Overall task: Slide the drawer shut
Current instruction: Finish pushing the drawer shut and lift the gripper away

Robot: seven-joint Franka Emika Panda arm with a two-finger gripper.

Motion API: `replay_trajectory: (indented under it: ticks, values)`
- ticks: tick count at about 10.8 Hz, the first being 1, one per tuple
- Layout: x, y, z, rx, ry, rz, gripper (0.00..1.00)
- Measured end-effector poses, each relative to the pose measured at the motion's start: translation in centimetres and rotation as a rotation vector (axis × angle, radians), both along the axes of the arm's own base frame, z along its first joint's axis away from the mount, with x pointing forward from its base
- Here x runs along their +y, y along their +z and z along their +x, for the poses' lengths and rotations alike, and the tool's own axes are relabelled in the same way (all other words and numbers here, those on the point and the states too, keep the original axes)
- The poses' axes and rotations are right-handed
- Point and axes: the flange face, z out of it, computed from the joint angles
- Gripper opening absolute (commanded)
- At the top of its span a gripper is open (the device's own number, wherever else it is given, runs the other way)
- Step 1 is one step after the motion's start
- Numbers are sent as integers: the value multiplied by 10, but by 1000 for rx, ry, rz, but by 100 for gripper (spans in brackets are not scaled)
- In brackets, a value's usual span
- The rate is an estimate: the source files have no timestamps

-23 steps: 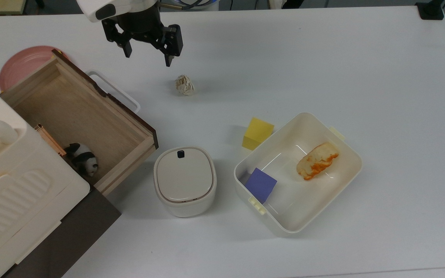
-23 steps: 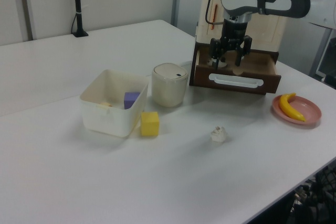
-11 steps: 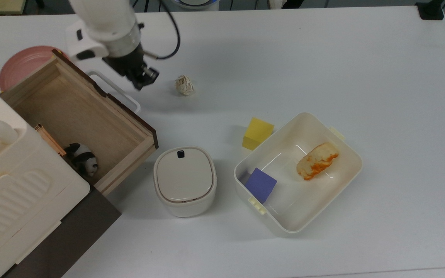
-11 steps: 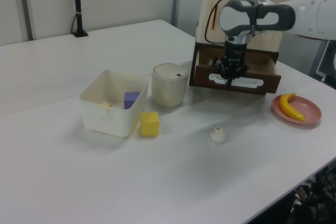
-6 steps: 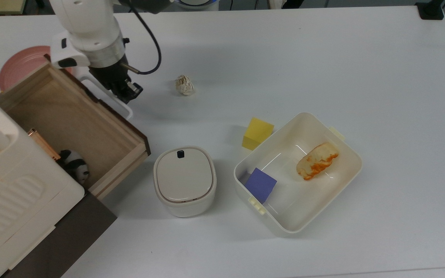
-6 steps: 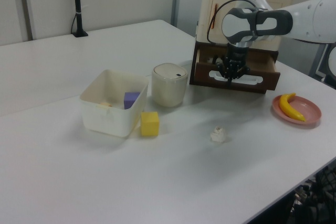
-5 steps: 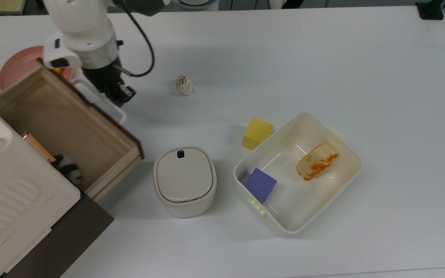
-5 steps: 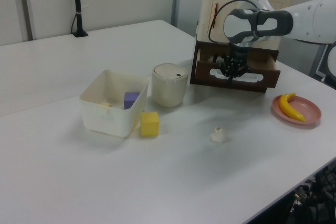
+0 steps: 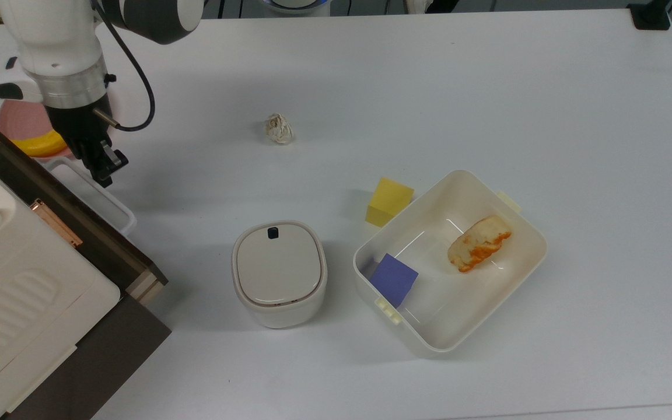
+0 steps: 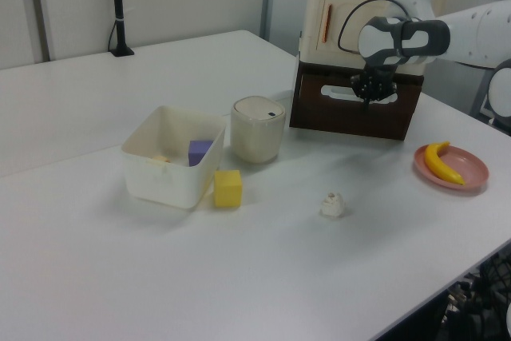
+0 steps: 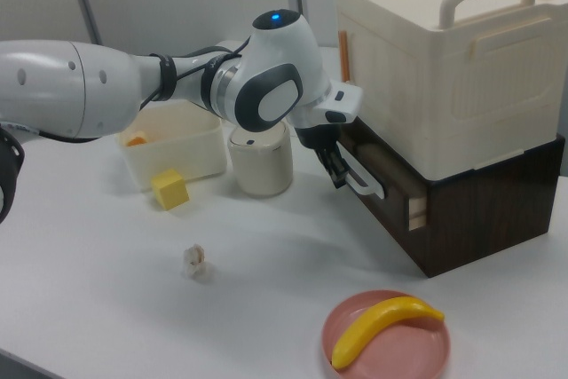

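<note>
Drawer (image 9: 73,224) nearly shut inside dark cabinet (image 11: 484,210), at 9 o'clock edge of desk (image 9: 429,87) in top view; thin strip of light wood side visible at corner. White loop handle (image 9: 94,195) sticks out from dark front panel. Fingers (image 9: 104,166) pressed on handle, clenched together, grasping nothing. Cream box (image 11: 448,51) stacked on cabinet. Pink plate (image 11: 386,339) with banana (image 11: 382,326) at 10 o'clock in top view, just beside drawer front. Lidded bin (image 9: 279,273), yellow cube (image 9: 389,201), white tub (image 9: 450,259) toward desk centre, well apart from drawer.
</note>
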Motion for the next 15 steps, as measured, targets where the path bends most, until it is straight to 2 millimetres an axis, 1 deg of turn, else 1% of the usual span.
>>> replay_trajectory:
  ticks: [2,4,7,9,10,11,12,13,14,15]
  values:
    - [0,8,4,-34,2,-12,0]
    - [-1,9,8,-74,4,-27,1]
    - [-6,-2,21,-107,12,-60,1]
    - [-10,-10,28,-105,11,-69,4]
    - [-10,-8,29,-105,17,-75,11]
    - [-6,-1,29,-92,47,-81,34]
    - [5,8,27,-37,100,-70,57]
    - [24,18,20,54,181,-44,87]
    - [49,33,11,131,257,-16,100]
    - [75,51,2,184,320,3,100]
